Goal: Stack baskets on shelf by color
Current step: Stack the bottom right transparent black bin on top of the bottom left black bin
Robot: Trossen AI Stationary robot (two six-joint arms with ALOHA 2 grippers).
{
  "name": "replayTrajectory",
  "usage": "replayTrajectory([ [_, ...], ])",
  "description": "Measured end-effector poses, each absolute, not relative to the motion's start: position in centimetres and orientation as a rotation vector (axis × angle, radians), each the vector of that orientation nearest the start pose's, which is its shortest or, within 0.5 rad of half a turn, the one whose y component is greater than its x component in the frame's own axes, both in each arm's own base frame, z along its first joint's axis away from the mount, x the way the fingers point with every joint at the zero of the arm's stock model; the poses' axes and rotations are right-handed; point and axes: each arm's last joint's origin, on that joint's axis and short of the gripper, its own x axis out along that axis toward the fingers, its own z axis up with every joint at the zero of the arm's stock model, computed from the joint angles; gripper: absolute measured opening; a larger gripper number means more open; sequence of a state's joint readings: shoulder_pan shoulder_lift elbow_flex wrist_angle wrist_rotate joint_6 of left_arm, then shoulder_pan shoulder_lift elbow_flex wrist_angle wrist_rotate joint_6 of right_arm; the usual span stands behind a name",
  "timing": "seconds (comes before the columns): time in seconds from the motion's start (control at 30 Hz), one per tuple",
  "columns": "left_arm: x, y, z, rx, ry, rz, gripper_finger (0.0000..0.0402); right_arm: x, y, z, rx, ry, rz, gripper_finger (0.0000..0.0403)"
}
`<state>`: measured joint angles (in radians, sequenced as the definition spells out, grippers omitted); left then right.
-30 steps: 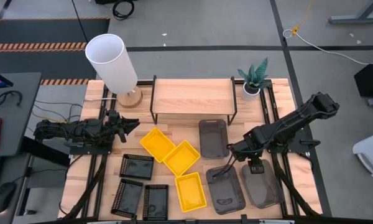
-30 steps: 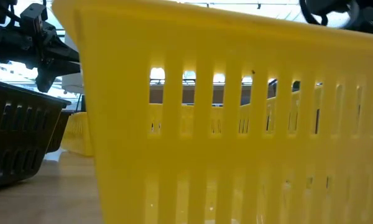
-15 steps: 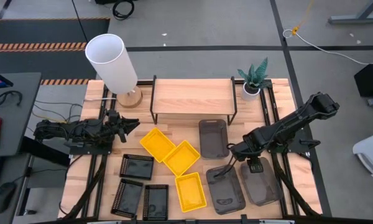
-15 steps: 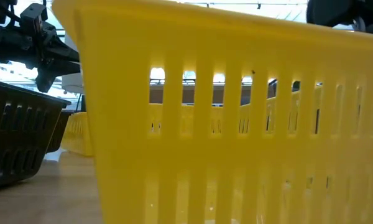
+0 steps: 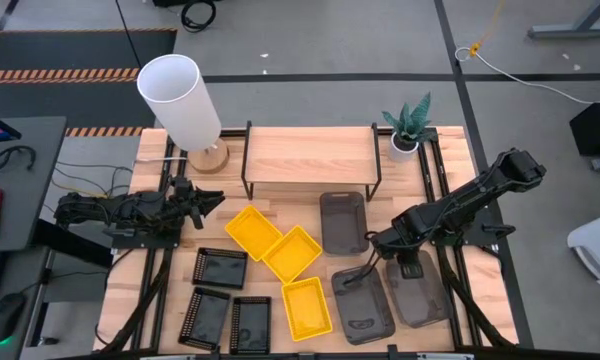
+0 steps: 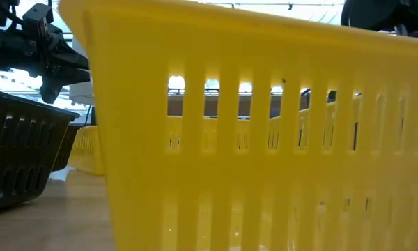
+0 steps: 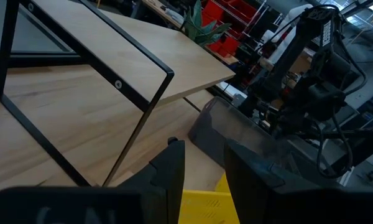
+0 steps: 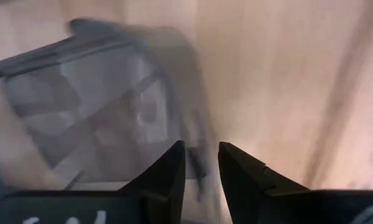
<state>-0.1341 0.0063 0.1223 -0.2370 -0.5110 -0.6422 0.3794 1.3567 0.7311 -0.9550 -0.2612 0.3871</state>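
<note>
Three yellow baskets [image 5: 294, 253] lie mid-table, and one of them fills the low view [image 6: 230, 139]. Three black slotted baskets [image 5: 221, 268] sit at the near left. Three smoky-grey baskets sit on the right: one [image 5: 343, 222] in front of the shelf [image 5: 310, 155] and two near the near edge. My right gripper [image 5: 352, 277] is part open at the far end of the rightmost grey basket. My left gripper [image 5: 216, 202] waits at the table's left with its fingers narrowly open, holding nothing. My right gripper has the rightmost grey basket's far rim [image 8: 196, 146] at its two parted fingers. It comes slanting down from the table's far right. The rim runs into the narrow gap between the fingers [image 8: 171, 171]. The basket's near end [image 5: 365, 335] lies on the table.
A white lamp [image 5: 180, 100] stands at the far left corner and a potted plant [image 5: 408, 125] at the far right, either side of the shelf. The third grey basket [image 5: 420, 297] lies right beside the one my right gripper is at. Bare tabletop [image 5: 160, 260] shows at the left, near the black baskets.
My right gripper has edged slightly downward at the rightmost grey basket's far end.
</note>
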Motion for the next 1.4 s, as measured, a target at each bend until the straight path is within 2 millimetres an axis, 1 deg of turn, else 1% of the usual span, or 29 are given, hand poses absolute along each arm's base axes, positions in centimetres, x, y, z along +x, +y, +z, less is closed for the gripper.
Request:
replayTrajectory([
  [0.17, 8.59, 0.27, 18.19, -0.595, -0.009, 0.4, 0.0117, 18.02, 7.97, 17.11, 0.21, 1.672, 0.213, 0.012],
  [0.37, 8.59, 0.27, 18.19, -0.595, -0.009, 0.4, 0.0117, 18.29, 7.73, 17.11, 0.263, 1.661, 0.164, 0.0139],
  [0.6, 8.59, 0.27, 18.19, -0.595, -0.01, 0.4, 0.0117, 18.22, 7.91, 17.18, 0.335, 1.687, 0.199, 0.0147],
  [0.7, 8.59, 0.27, 18.19, -0.595, -0.009, 0.4, 0.0117, 18.1, 7.88, 17.18, 0.333, 1.699, 0.194, 0.0144],
  [0.83, 8.59, 0.27, 18.19, -0.595, -0.009, 0.4, 0.0117, 18.03, 7.7, 17.13, 0.292, 1.697, 0.153, 0.0131],
  [0.97, 8.59, 0.27, 18.19, -0.595, -0.009, 0.4, 0.0117, 18.1, 7.58, 17.09, 0.253, 1.678, 0.118, 0.0108],
  [1.07, 8.59, 0.27, 18.19, -0.595, -0.009, 0.4, 0.0117, 18.13, 7.51, 17.07, 0.221, 1.668, 0.111, 0.0078],
  [1.2, 8.59, 0.27, 18.19, -0.595, -0.009, 0.4, 0.0117, 18.13, 7.51, 17.07, 0.215, 1.667, 0.117, 0.0019],
  [1.23, 8.59, 0.27, 18.19, -0.595, -0.01, 0.4, 0.0117, 18.13, 7.52, 17.07, 0.215, 1.667, 0.123, 0.0011],
  [1.4, 8.59, 0.27, 18.19, -0.595, -0.009, 0.4, 0.0117, 18.16, 7.51, 17.09, 0.189, 1.66, 0.144, 0.0017],
])
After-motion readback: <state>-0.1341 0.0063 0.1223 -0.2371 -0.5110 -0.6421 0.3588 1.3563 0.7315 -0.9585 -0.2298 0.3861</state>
